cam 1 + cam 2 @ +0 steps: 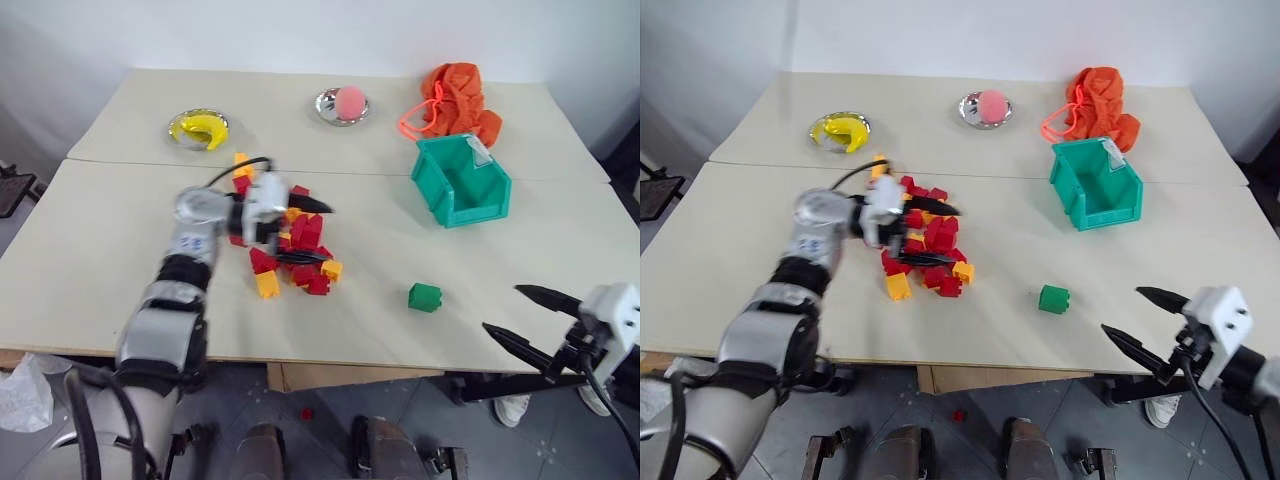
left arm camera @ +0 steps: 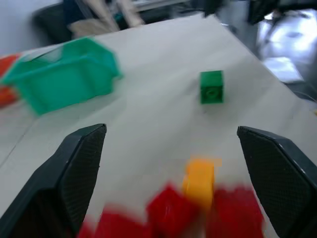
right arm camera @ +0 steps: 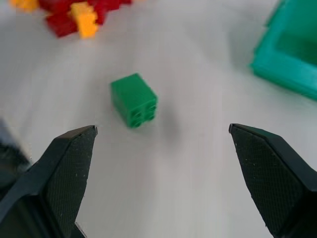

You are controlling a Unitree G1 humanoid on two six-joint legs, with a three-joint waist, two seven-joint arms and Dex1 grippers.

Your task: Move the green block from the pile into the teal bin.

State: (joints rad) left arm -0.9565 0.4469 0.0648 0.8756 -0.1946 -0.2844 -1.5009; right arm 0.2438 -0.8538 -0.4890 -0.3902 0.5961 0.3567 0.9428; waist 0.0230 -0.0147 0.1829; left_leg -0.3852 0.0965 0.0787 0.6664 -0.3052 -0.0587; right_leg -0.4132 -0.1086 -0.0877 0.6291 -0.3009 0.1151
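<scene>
Right gripper (image 1: 528,317) near green block (image 1: 424,297)

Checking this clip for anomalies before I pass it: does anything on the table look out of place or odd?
One thing: the small dark-green studded plastic brick lies alone on the bare tabletop on its side, studs facing sideways, apart from the heap of red, yellow and orange bricks and outside the teal plastic bin. Off the table, a small red brick lies on the floor; nothing looks damaged.

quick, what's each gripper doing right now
left gripper: open, holding nothing, over the pile.
right gripper: open, holding nothing, green block lying free on the table ahead of it.
</scene>
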